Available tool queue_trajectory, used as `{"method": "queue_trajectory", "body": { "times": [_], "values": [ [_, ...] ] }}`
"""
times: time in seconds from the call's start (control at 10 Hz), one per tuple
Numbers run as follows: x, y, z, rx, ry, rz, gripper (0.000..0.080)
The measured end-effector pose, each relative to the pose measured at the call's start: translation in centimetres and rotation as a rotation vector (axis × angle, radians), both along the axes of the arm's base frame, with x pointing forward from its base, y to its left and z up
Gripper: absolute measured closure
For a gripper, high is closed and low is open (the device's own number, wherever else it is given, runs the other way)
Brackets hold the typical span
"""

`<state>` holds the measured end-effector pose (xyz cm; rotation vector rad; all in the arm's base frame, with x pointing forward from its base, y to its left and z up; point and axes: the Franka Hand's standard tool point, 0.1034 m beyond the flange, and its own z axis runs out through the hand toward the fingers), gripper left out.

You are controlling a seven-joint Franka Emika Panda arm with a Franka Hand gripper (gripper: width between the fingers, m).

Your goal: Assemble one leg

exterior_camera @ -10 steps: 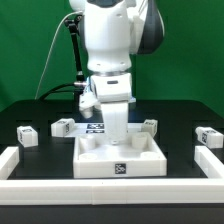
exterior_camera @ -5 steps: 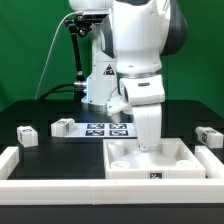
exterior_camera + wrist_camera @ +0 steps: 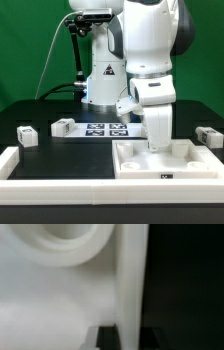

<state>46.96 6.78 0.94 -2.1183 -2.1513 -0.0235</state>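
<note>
My gripper (image 3: 158, 146) is shut on the far wall of the large flat white square panel (image 3: 165, 168), which lies on the black table at the exterior view's right. In the wrist view the two dark fingertips (image 3: 107, 338) straddle the panel's thin white wall (image 3: 128, 291), with the gripper (image 3: 128, 339) closed on it. A round hollow of the panel (image 3: 65, 238) shows close by. Small white tagged legs lie apart from the gripper: two at the exterior view's left (image 3: 26, 134) (image 3: 62, 126) and one at the right (image 3: 208, 135).
The marker board (image 3: 105, 128) lies flat behind the panel, in front of the arm's base. A low white rail (image 3: 50, 172) runs along the table's front and up both sides. A dark stand with cables (image 3: 78, 60) rises at the back.
The gripper and the panel it holds have slid across the table to the exterior view's right. The leg seen behind the panel earlier is now hidden by the arm.
</note>
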Motion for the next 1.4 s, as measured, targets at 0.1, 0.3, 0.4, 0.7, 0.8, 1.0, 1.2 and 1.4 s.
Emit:
{"method": "queue_trajectory", "body": {
  "times": [0.1, 0.3, 0.4, 0.7, 0.8, 1.0, 1.2, 1.4],
  "values": [
    [0.7, 0.0, 0.0, 0.003, -0.007, 0.007, 0.0729],
    [2.1, 0.7, 0.3, 0.004, -0.013, -0.006, 0.0729],
    [2.0, 1.0, 0.2, 0.004, -0.011, -0.017, 0.0730],
    [1.9, 1.0, 0.1, 0.003, -0.007, -0.027, 0.0657],
    [1.9, 1.0, 0.1, 0.003, -0.007, -0.028, 0.0521],
    [1.9, 1.0, 0.1, 0.003, -0.007, -0.028, 0.0322],
    [1.9, 1.0, 0.0, 0.003, -0.007, -0.028, 0.0192],
    [1.9, 1.0, 0.0, 0.003, -0.007, -0.029, 0.0156]
  ]
}}
